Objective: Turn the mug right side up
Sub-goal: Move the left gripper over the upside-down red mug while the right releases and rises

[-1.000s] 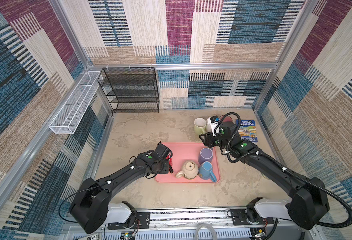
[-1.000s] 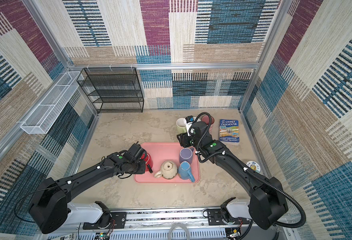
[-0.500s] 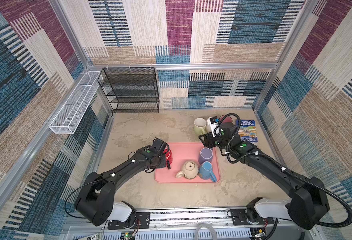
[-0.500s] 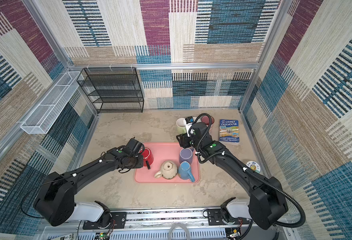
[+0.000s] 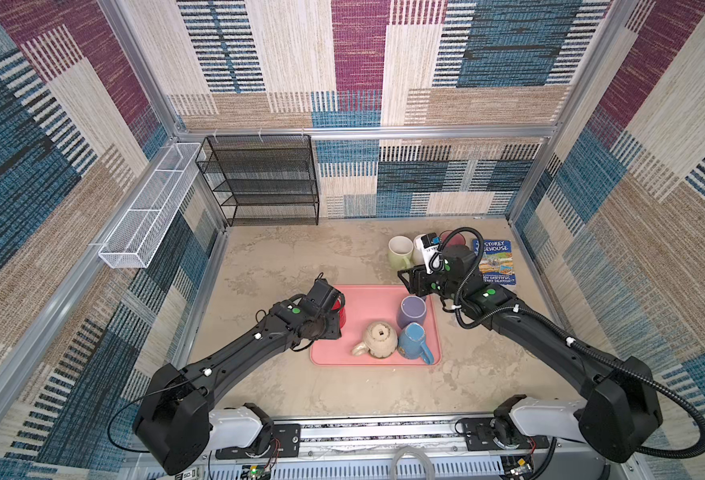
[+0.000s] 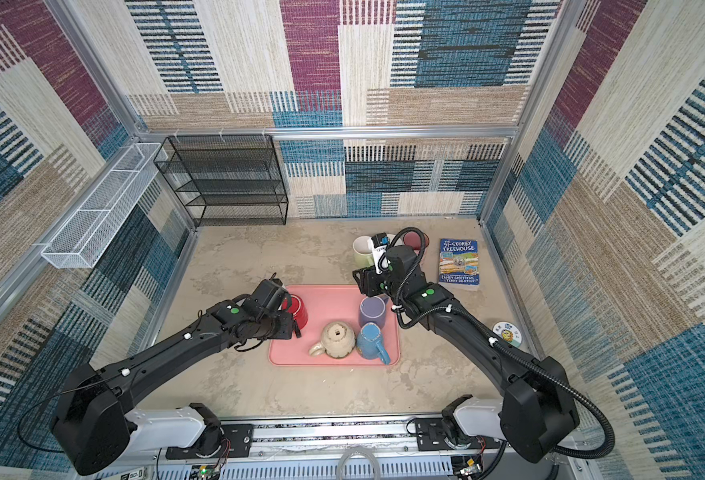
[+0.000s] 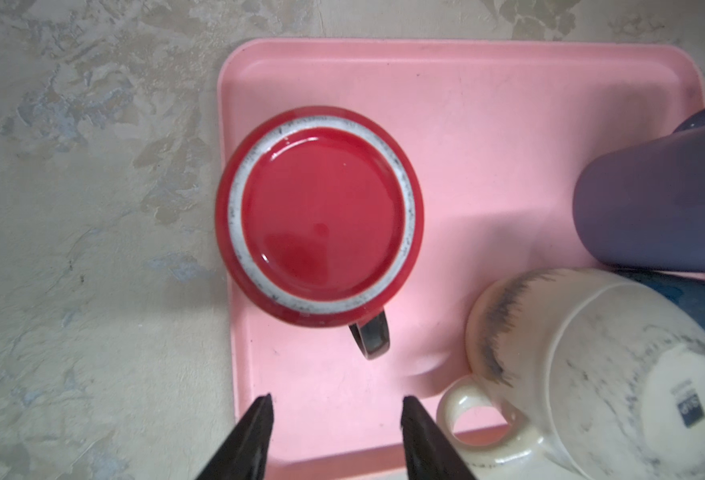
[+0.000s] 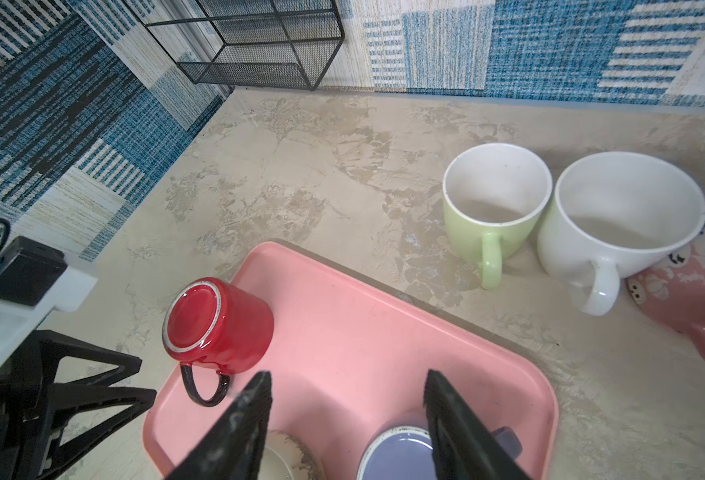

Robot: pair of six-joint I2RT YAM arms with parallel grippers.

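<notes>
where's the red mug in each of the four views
In a top view: red mug at the pink tray's far left corner, partly hidden by the left arm.
In a top view: red mug at the same corner, showing slightly more.
Left wrist: red mug base up, facing the camera.
Right wrist: red mug upside down on the tray's corner, dark handle showing.
Shared landmark: the pink tray.

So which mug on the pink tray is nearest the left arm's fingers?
The red mug, upside down, black-handled; the purple mug, cream mug and blue mug sit farther across the tray.
</notes>
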